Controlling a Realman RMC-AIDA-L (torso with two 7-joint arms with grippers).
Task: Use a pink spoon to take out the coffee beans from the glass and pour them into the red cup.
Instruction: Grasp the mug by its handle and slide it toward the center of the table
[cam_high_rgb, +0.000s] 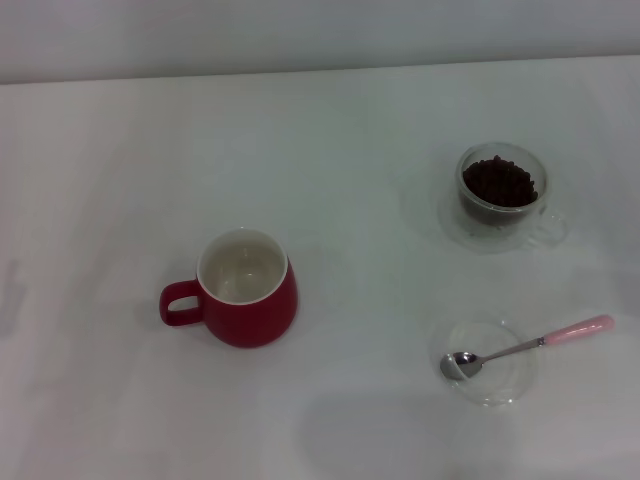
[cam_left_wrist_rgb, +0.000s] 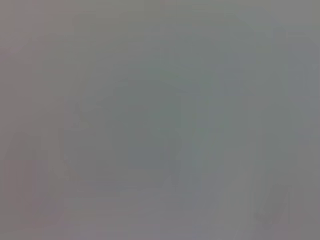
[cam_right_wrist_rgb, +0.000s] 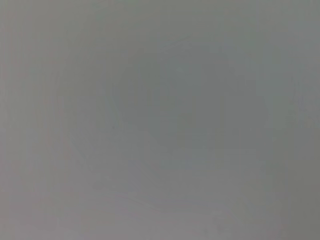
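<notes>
The red cup (cam_high_rgb: 245, 290) stands at the centre left of the white table, white inside, its loop handle pointing left. The glass (cam_high_rgb: 500, 195) stands at the back right, filled with dark coffee beans (cam_high_rgb: 498, 181). The pink spoon (cam_high_rgb: 530, 345) lies at the front right, its metal bowl resting in a flat clear glass dish (cam_high_rgb: 487, 362) and its pink handle pointing right, past the rim. Neither gripper shows in the head view. Both wrist views show only plain grey.
The white table (cam_high_rgb: 120, 160) meets a pale wall at the back. Nothing else stands on it.
</notes>
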